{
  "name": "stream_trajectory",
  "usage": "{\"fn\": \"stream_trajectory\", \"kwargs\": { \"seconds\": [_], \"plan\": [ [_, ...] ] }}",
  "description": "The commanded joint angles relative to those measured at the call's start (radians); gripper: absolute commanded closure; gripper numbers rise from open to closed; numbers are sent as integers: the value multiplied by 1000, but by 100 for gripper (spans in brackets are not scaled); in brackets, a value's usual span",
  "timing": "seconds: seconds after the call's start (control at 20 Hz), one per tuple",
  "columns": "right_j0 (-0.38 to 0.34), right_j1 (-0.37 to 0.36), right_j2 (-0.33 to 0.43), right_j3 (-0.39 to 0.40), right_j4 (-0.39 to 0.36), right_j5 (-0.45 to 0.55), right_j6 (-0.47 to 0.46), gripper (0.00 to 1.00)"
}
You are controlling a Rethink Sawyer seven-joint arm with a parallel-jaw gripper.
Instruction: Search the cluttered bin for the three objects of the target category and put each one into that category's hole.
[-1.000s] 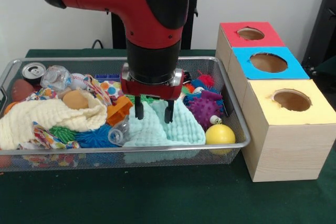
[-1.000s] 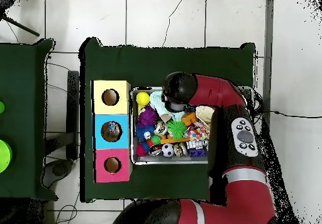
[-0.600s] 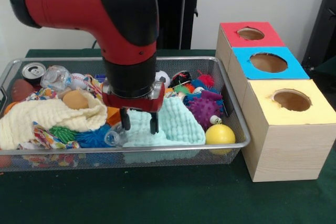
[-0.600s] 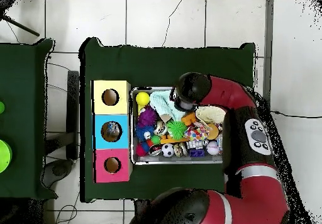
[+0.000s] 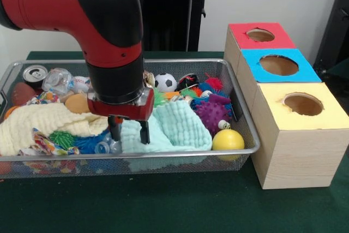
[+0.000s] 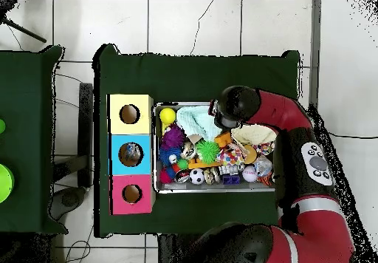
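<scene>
My claw (image 5: 129, 130) hangs open and empty just over the clear plastic bottle (image 5: 103, 147) beside the mint cloth (image 5: 174, 129) in the bin (image 5: 240, 118), so I should go down slowly and pinch only the bottle.

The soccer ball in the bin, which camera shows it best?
The front view. There the soccer ball sits unobstructed near the back wall of the wire bin, just beside the arm, with its black and white patches clear. The overhead view shows it only as a small black-and-white ball by the bin's edge, among other clutter.
</scene>
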State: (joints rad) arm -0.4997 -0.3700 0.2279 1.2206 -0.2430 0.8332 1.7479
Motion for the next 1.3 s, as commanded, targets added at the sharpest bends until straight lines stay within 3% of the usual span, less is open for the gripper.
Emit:
{"fn": "stream_trajectory", "kwargs": {
  "seconds": [0.05, 0.65, 1.3],
  "plan": [
    [-22, -21, 58, 125, -126, -72, -218, 0],
    [-10, -113, 48, 155, -181, -7, -184, 0],
    [-22, -98, 57, 190, -215, -108, -106, 0]
  ]
}}
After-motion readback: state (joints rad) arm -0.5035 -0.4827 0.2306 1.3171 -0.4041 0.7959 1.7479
